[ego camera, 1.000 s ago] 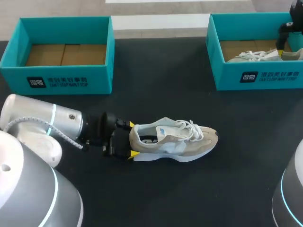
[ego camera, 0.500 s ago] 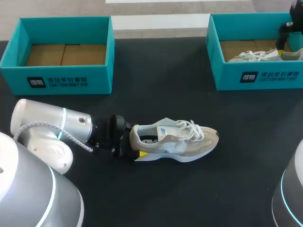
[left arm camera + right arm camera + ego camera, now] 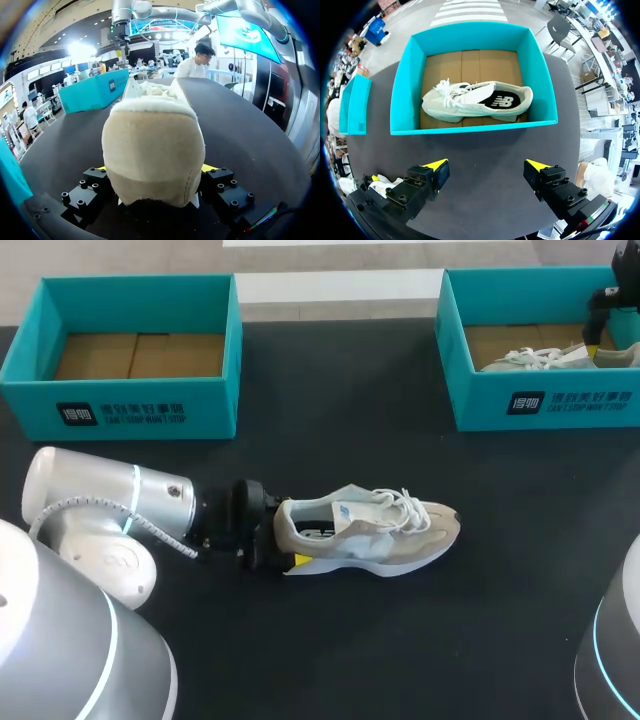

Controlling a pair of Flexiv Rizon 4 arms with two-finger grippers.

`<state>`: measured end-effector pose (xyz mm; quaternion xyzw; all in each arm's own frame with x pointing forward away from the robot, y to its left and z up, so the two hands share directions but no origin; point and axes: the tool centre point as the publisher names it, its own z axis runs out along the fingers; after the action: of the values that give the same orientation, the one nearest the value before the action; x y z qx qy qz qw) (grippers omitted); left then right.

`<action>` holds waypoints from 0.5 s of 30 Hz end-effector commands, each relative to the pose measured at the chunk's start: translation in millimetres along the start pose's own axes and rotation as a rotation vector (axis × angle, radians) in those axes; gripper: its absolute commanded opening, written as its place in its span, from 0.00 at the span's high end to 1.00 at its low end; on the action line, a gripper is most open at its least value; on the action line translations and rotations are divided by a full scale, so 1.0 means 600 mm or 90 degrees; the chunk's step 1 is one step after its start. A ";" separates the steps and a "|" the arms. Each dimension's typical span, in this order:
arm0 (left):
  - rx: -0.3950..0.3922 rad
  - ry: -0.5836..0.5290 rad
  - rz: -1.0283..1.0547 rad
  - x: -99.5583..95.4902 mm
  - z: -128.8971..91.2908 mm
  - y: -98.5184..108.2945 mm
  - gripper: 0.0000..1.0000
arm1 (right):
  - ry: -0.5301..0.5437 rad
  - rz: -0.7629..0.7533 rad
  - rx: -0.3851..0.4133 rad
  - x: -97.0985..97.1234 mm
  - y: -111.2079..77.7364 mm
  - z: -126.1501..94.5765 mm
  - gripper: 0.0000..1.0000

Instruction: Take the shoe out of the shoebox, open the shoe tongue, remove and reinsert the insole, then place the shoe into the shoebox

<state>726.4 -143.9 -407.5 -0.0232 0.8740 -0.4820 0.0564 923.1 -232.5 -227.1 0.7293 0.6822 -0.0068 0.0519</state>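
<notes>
- While the left gripper [image 3: 284, 536] clamps the shoe [image 3: 380, 530] by its padded heel around the table's [image 3: 420, 650] middle, it seems light and soft.
- Right gripper [image 3: 486, 165] hangs open over a shoebox [image 3: 470, 129].

shoe [image 3: 154, 150] heel in left gripper [image 3: 155, 168]: beige suede, matt, fuzzy | table [image 3: 340, 420]: black, matt, smooth | shoebox [image 3: 470, 127] ahead of right gripper [image 3: 485, 164]: teal card, brown cardboard floor
</notes>
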 end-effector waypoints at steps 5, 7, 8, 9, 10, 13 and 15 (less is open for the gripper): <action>-0.015 0.015 0.003 -0.013 -0.006 0.004 1.00 | 0.000 0.000 0.000 0.000 0.000 0.001 0.00; -0.020 0.019 0.002 -0.015 -0.006 0.008 1.00 | 0.000 0.000 0.000 0.000 0.000 0.001 0.00; -0.020 0.022 0.002 -0.016 -0.005 0.010 1.00 | 0.000 0.000 0.000 0.000 0.000 0.001 0.00; -0.022 0.025 0.001 -0.017 -0.003 0.014 1.00 | 0.000 0.000 0.000 0.000 0.000 0.001 0.00; -0.021 0.028 -0.002 -0.017 -0.001 0.016 1.00 | 0.000 0.000 0.000 0.000 0.000 0.001 0.00; -0.020 0.039 -0.009 -0.017 0.003 0.021 1.00 | 0.000 0.000 0.000 0.000 0.000 0.001 0.00; -0.020 0.039 -0.009 -0.017 0.003 0.021 1.00 | 0.000 0.000 0.000 0.000 0.000 0.001 0.00</action>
<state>733.2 -138.2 -413.0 -0.0159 0.8812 -0.4716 0.0279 923.2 -232.5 -227.1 0.7293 0.6822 -0.0068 0.0519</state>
